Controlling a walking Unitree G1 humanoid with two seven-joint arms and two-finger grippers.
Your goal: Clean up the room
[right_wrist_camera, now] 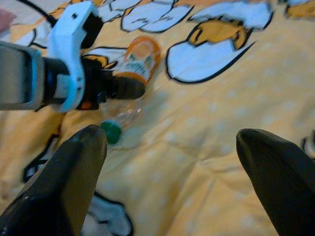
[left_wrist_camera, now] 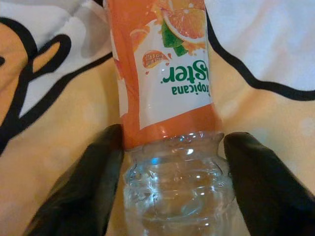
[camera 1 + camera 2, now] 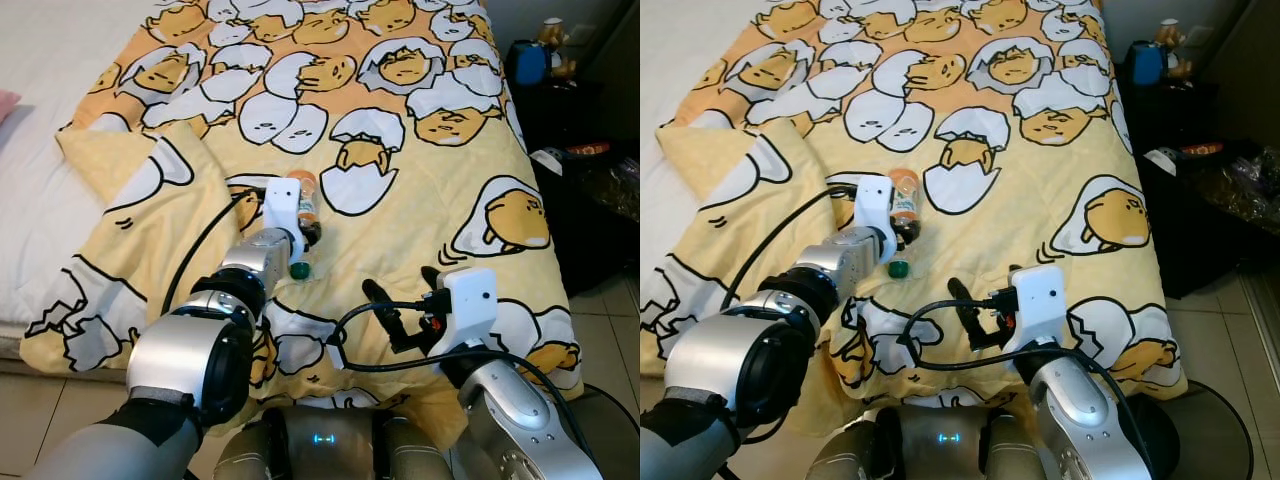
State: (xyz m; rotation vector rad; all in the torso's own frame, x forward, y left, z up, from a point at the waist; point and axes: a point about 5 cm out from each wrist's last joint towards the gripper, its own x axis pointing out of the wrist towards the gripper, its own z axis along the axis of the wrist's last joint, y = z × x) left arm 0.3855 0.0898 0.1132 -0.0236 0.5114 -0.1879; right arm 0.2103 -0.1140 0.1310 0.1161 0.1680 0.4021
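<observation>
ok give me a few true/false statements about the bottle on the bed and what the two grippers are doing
1. The bottle lies on its side on the yellow egg-print blanket. True.
2. The bottle's cap is red. False: it is green.
3. The left gripper has a finger on each side of the bottle's clear part, below the orange label. True.
4. The right gripper is gripping the bottle. False: it hovers open over the blanket, apart from the bottle, holding nothing.
5. The bottle's label is blue. False: it is orange and white, with orange fruit pictured.
</observation>
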